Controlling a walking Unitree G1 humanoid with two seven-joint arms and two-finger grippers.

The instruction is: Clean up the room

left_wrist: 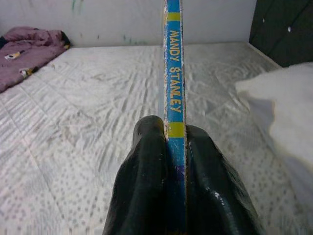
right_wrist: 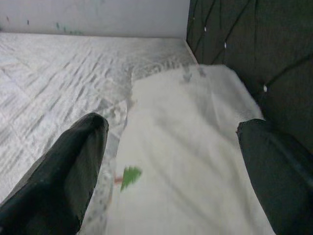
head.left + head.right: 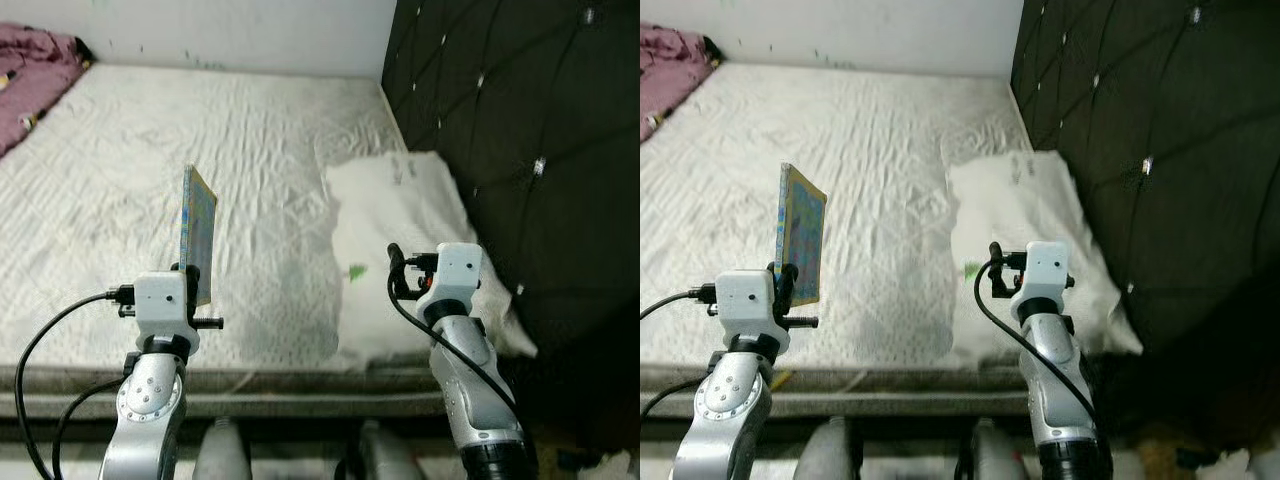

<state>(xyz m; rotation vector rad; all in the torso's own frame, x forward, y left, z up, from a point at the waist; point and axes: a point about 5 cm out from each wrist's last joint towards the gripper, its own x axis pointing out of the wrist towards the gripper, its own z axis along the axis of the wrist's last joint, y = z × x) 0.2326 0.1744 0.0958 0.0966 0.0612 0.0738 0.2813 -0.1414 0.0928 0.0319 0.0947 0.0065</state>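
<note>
A thin blue and yellow book (image 3: pixel 197 230) stands upright on edge above the near part of the bed, held by my left gripper (image 3: pixel 190 285), which is shut on its lower end. In the left wrist view the book's spine (image 1: pixel 173 88) reads "MANDY STANLEY" and rises between the two black fingers (image 1: pixel 146 181). My right gripper (image 2: pixel 173 142) is open over a white pillow (image 3: pixel 400 240) that lies against the headboard, nothing between its fingers (image 2: pixel 73 166).
A bare white mattress (image 3: pixel 150 160) covers most of the scene. A dark tufted headboard (image 3: pixel 520 140) rises on the right. A crumpled purple blanket (image 3: pixel 35 70) lies at the far left corner by the white wall (image 3: pixel 230 30). The mattress front edge (image 3: pixel 300 385) is just before me.
</note>
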